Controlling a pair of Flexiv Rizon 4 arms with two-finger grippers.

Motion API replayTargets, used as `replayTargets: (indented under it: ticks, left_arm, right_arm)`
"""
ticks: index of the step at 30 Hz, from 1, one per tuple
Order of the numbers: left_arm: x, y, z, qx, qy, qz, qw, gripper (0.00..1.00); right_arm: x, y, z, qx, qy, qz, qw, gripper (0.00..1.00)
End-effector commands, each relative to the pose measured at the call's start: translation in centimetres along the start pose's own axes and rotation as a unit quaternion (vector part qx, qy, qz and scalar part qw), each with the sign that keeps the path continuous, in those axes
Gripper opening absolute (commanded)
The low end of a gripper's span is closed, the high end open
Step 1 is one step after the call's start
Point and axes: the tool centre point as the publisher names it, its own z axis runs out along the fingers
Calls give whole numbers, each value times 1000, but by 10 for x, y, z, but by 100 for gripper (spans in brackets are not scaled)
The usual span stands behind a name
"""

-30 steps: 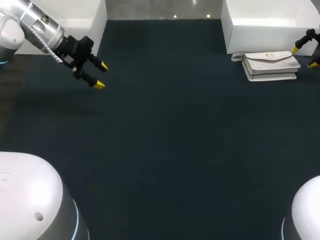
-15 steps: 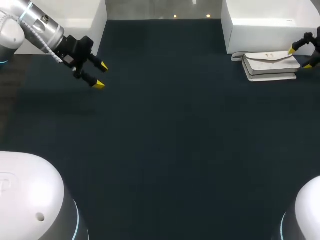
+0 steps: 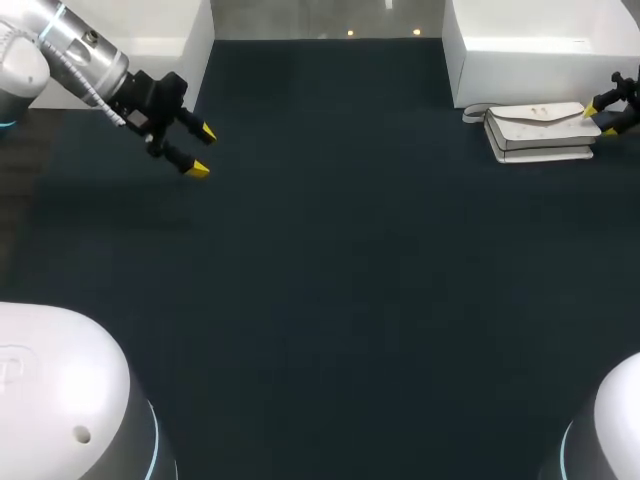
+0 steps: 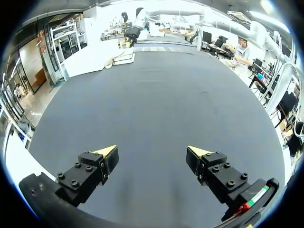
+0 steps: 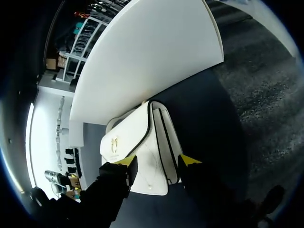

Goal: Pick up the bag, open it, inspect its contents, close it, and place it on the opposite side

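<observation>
- Right jaws closing, set to either side of one end of the white flap handbag (image 5: 137, 152), one yellow tip (image 5: 124, 161) over the flap, the other beside the base edge. Whether either tip actually touches: not to be told. Placed this way, it seems, for a pinch across the bag's thickness and a lift.
- Handbag lying flat on the dark surface (image 3: 330, 280) in the upper right of the head view. Flap shut, small gold clasp (image 5: 114, 142) facing up, one long side just beside a white box (image 3: 520, 50). Strap loop (image 3: 474, 113) poking out at the end away from the jaws.
- Approach from the bag's end probably forced by the box, which closes off the long side behind.
- Left jaws released and empty, on the left arm (image 3: 75, 55), hanging over bare surface in the upper left of the head view, well apart from the bag. Likely parked there until the opening step, and on the side where the bag should end up.
- Pick-up judged barely begun; opening, inspecting, closing and transfer not yet done.
</observation>
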Motion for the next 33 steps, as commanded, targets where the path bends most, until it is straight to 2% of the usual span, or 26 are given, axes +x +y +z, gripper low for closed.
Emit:
replayTargets:
  ticks: [1,20,23,24,27,33]
  left_arm:
    - [-2,1,1,2,1,1,1000,100]
    - [-2,1,1,2,1,1,1000,100]
    - [-2,1,1,2,1,1,1000,100]
    - [-2,1,1,2,1,1,1000,100]
    - [-2,1,1,2,1,1,1000,100]
    - [-2,1,1,2,1,1,1000,100]
  right_arm:
    - [-8,8,3,120,12,2,993,52]
    - [-1,8,15,135,26,-9,990,45]
    - [1,7,17,141,27,-10,990,36]
    - [1,6,17,142,27,-10,989,29]
    - [1,3,19,144,28,-9,989,0]
    - [5,-8,17,144,42,-14,989,0]
